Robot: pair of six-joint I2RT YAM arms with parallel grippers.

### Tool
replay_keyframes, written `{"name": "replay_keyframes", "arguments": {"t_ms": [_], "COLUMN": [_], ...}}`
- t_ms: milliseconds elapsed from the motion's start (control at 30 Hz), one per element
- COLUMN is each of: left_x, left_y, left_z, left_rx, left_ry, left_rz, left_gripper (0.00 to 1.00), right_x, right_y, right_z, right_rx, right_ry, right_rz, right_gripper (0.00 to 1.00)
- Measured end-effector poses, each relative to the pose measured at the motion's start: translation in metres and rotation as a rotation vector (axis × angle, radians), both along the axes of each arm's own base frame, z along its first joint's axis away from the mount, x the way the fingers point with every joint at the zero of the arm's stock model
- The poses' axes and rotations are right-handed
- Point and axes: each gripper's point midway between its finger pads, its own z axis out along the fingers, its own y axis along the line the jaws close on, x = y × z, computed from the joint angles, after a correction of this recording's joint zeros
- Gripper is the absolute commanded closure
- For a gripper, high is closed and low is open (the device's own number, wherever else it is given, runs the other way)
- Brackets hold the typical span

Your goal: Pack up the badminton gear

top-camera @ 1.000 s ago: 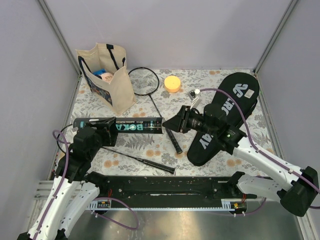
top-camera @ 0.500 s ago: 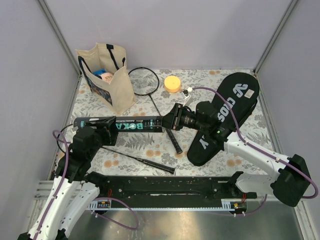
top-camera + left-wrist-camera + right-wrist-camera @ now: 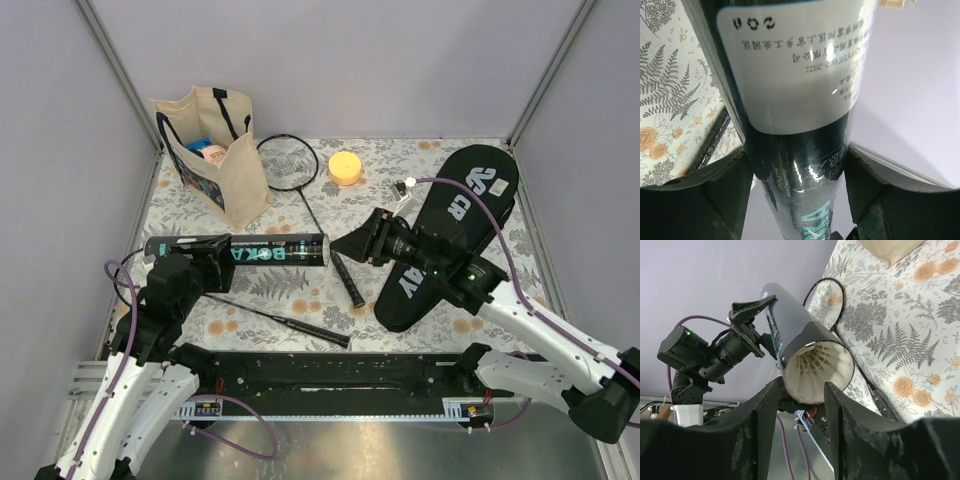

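Gripping the black tube [image 3: 270, 250] around its body, left jaws are holding it; right jaws are hanging parted, empty, the tube's open end with shuttlecocks [image 3: 816, 366] just ahead.

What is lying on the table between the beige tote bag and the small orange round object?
The round head of a black racket lies there, near the bag; the top view shows it.

Teal letters "BOKA" run along the black tube [image 3: 262, 250]. Its white label [image 3: 790, 75] carries 3 arrow symbols and small print including "2022". The black cover [image 3: 490, 190] shows white "CR" and "AY".
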Motion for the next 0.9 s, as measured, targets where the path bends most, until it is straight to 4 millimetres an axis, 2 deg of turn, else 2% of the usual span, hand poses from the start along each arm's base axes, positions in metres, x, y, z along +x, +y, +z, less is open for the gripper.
{"name": "replay_keyframes", "arguments": {"t_ms": [133,267,367,533,600,667,767,900], "left_x": [0.0,-0.001,-0.002,-0.01,-0.013,-0.016,-0.017,-0.018], "left_y": [0.002,0.007,0.013,0.03,0.038,0.044,0.053,0.058], "left_z": [-0.001,0.001,0.002,-0.006,-0.007,-0.008,-0.009,-0.012], "left_rx": [0.012,0.029,0.056,0.141,0.178,0.208,0.254,0.277], "left_ry": [0.0,-0.015,-0.027,-0.017,-0.021,-0.022,-0.024,-0.016], "left_rz": [0.006,0.021,0.042,0.087,0.109,0.127,0.154,0.169], "left_gripper": [0.74,0.74,0.73,0.73,0.73,0.73,0.73,0.73], "right_x": [-0.001,0.014,0.043,0.098,0.113,0.125,0.15,0.195], "right_y": [-0.02,-0.039,-0.065,-0.129,-0.155,-0.173,-0.189,-0.191], "right_z": [0.01,-0.006,-0.033,-0.091,-0.116,-0.135,-0.157,-0.17], "right_rx": [-0.024,-0.122,-0.252,-0.502,-0.608,-0.68,-0.76,-0.789], "right_ry": [-0.03,-0.045,-0.038,0.04,0.092,0.132,0.215,0.283], "right_rz": [-0.067,-0.151,-0.27,-0.483,-0.543,-0.576,-0.597,-0.632], "right_gripper": [0.48,0.48,0.48,0.48,0.48,0.48,0.52,0.54]}}
